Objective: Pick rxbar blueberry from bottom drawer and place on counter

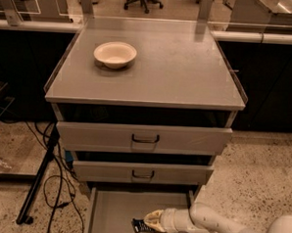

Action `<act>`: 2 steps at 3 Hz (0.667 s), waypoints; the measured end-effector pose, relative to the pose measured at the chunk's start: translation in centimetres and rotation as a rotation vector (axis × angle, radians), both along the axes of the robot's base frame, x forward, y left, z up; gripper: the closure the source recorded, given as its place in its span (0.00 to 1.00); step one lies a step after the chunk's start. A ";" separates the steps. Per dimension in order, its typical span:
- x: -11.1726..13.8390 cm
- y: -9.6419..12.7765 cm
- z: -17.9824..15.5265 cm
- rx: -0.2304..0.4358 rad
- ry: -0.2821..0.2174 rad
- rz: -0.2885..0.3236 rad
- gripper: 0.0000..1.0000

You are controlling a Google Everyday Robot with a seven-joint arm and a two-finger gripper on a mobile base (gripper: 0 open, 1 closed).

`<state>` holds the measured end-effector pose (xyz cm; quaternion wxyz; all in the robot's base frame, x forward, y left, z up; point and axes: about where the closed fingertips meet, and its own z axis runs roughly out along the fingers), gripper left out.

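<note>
- While the rxbar blueberry (139,228) is held in the gripper above the grey floor of the bottom drawer (114,210), I am seeing it as a small dark wrapper sitting right of the drawer's middle, towards the near edge of my view.
- The gripper (150,221) is sitting low inside the pulled-out drawer, touching the bar's right end; it is clamped on the bar.
- The pale arm (214,224) is reaching in from the near right, crossing over the drawer's right wall.
- The two upper drawers, middle (182,173) and top (184,138), are sitting above it, each showing a dark loop handle at its centre.
- The counter (183,66) is topping the cabinet, and a cream bowl (115,54) is resting upright on its far left part, well apart from the bar.
- Black cables (56,182) and a dark stand leg (38,179) are trailing over the speckled floor (261,168) left of the cabinet.
</note>
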<state>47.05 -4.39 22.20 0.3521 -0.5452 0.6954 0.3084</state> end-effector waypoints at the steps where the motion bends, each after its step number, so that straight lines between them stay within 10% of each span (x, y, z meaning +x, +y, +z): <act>1: 0.0 0.0 0.0 0.000 0.000 0.000 1.00; 2: 0.6 -0.1 3.2 -0.023 -0.044 0.004 1.00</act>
